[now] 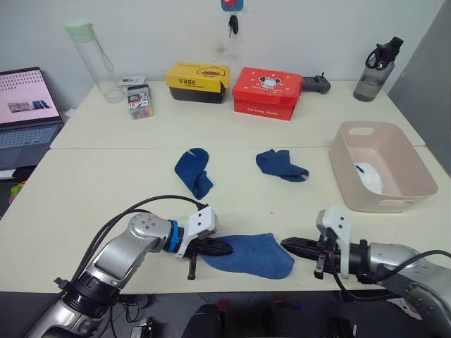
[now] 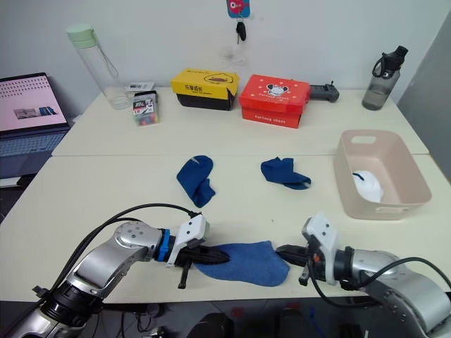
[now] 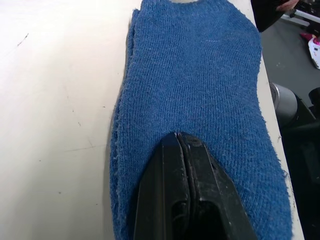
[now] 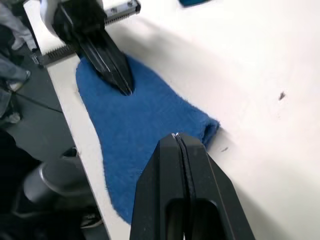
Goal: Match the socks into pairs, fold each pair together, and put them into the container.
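Counter [image 1: 106, 204] space holds everything, with the beige plastic tub [image 1: 349, 169] as landmark: a white sock [image 1: 370, 177] lies inside it. Well to the tub's left lie two crumpled blue socks [image 1: 194, 171] [image 1: 280, 165]. Nearer the counter's front edge, left of the tub, sits a flat blue sock stack [image 1: 250, 255], apparently two layers. Left end effector [image 1: 220, 247], fingers pressed together, rests on its toe end; right end effector [image 1: 292, 246], also closed, sits just beside the cuff. Fabric looks light, limp, grippy; pinch an edge through both layers.
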You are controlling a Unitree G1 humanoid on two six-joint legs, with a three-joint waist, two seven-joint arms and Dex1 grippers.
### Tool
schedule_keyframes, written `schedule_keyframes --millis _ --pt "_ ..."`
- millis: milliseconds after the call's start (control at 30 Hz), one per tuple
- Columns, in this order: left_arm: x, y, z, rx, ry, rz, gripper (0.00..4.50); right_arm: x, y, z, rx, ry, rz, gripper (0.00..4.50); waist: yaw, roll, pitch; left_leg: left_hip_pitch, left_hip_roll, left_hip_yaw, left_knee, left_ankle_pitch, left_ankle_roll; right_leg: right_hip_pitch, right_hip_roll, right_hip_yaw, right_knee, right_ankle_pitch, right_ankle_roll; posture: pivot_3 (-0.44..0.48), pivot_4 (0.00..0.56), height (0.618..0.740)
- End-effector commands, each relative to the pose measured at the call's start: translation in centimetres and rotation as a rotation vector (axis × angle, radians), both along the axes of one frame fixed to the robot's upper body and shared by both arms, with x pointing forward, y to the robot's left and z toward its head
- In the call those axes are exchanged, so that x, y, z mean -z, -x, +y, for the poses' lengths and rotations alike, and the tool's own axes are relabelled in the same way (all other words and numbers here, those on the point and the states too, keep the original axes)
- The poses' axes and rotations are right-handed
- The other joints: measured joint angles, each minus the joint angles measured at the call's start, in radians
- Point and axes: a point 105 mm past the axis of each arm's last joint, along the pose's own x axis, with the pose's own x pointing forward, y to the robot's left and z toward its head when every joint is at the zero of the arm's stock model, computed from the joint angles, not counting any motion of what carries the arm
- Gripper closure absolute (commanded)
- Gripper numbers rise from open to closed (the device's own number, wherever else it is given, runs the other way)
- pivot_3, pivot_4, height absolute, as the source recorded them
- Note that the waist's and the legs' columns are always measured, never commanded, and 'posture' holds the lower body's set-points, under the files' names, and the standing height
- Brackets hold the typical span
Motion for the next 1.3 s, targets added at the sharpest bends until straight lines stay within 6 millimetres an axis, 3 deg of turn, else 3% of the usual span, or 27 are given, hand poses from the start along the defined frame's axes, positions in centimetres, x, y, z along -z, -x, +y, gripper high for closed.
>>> schedule_keyframes --millis 33,200,400,500,667,800,1100,1300 --pt "1.3 0.1 0.4 -0.027 -0.041 0.034 4.5 0.5 1.5 -0.3 -0.032 0.055 0.04 3.86 0.002 0.0 0.0 0.0 0.0 0.0 0.0 0.0 0.0 0.0 0.0 0.0 0.0 0.0 0.0 0.0 0.15 0.74" --pt "1.3 0.1 0.4 -0.028 -0.038 0.031 4.5 2.1 1.3 -0.2 0.029 0.103 0.043 2.18 0.0 0.0 0.0 0.0 0.0 0.0 0.0 -0.001 0.001 0.0 0.0 0.0 0.0 0.0 0.0 0.0 0.15 0.74" --pt "1.2 0.2 0.5 -0.037 -0.032 0.033 4.5 4.7 1.3 0.7 0.079 0.15 0.122 2.18 0.0 0.0 -0.002 0.0 0.0 0.0 0.0 0.0 0.0 0.0 0.0 0.0 0.0 0.0 0.0 0.0 0.15 0.74" --pt "1.1 0.1 0.6 -0.04 -0.033 0.029 4.5 4.3 1.3 1.4 0.04 0.162 0.084 2.82 -0.001 -0.001 -0.004 0.001 0.0 0.0 0.0 0.0 0.001 0.0 0.0 0.0 0.0 0.0 0.0 0.0 0.15 0.74" --pt "0.4 0.1 0.7 -0.033 -0.012 0.023 4.5 3.9 1.9 1.6 -0.079 0.246 -0.018 4.48 -0.001 0.0 -0.004 0.001 0.0 0.0 0.0 0.0 0.001 0.0 0.0 0.0 0.0 0.0 0.0 0.0 0.15 0.74" --pt "-1.1 -0.4 0.2 -0.022 0.031 0.005 4.5 2.9 0.9 1.0 -0.029 0.197 -0.023 4.48 -0.001 -0.001 -0.003 0.0 0.0 0.0 0.0 0.0 0.0 0.0 0.0 0.0 0.0 0.0 0.0 0.0 0.15 0.74" --pt "-4.0 -2.0 -2.0 0.033 0.1 -0.071 4.5 0.4 -0.7 -2.5 0.045 0.173 0.009 4.48 0.001 -0.002 -0.002 -0.001 0.0 0.0 0.0 0.0 0.0 -0.001 0.0 0.0 -0.001 0.0 0.0 0.0 0.15 0.74" --pt "-3.2 -2.4 -3.9 0.097 0.085 -0.079 4.5 -1.1 -0.4 -2.3 -0.032 0.19 -0.006 4.48 -0.001 -0.002 -0.002 -0.001 0.0 0.001 0.0 0.0 0.001 -0.001 0.0 0.0 -0.001 0.0 0.0 0.0 0.15 0.74"
